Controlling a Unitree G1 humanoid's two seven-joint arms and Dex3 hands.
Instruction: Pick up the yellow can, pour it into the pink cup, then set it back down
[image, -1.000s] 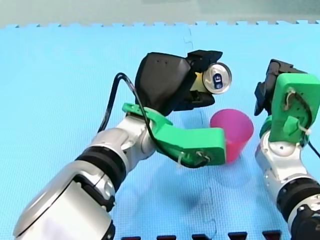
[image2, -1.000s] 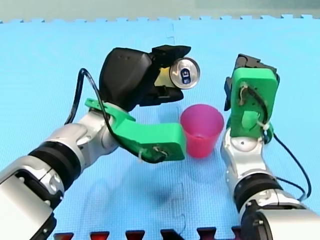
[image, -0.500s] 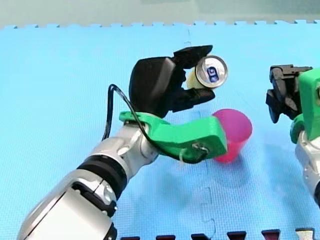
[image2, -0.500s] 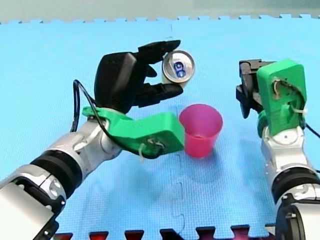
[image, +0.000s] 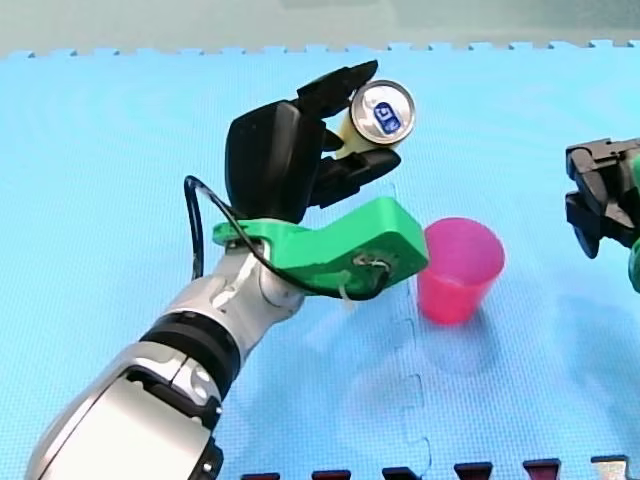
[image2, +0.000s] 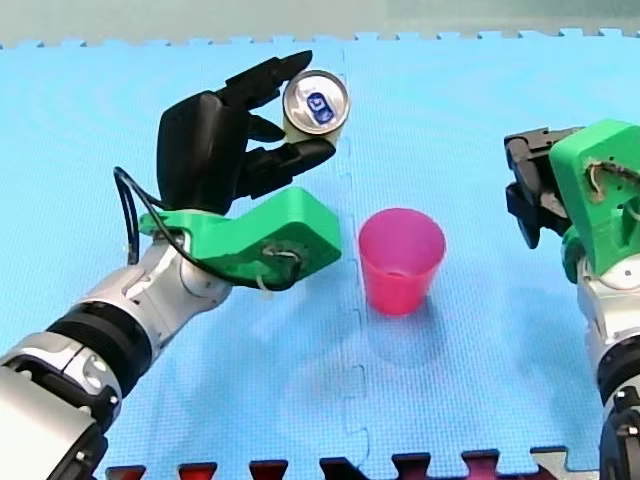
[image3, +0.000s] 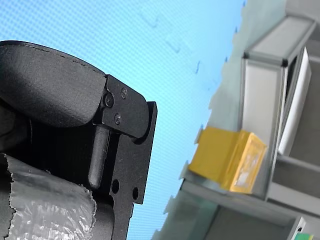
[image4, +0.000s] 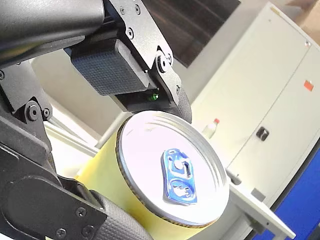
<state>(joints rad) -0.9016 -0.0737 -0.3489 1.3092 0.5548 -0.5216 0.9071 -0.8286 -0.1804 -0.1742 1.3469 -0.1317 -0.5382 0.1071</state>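
My left hand (image: 345, 135) is shut on the yellow can (image: 377, 113), held in the air and tipped so its silver top with a blue tab faces the camera. The can (image2: 315, 103) sits up and to the left of the pink cup (image2: 402, 259), which stands upright on the blue mat. In the second wrist view the can (image4: 165, 185) shows close up between black fingers (image4: 107, 65). My right hand (image2: 535, 190) hovers at the right edge, to the right of the cup, holding nothing.
The blue foam mat (image: 120, 150) covers the whole work surface, with puzzle-edge seams running down the middle. Its far edge lies at the top of the head views. The first wrist view looks past a black hand part (image3: 75, 140) to the mat edge and a grey cabinet (image3: 265, 100).
My left hand has lifted the can up and to the left, away from above the cup. My right hand has drawn off to the right, away from the cup.
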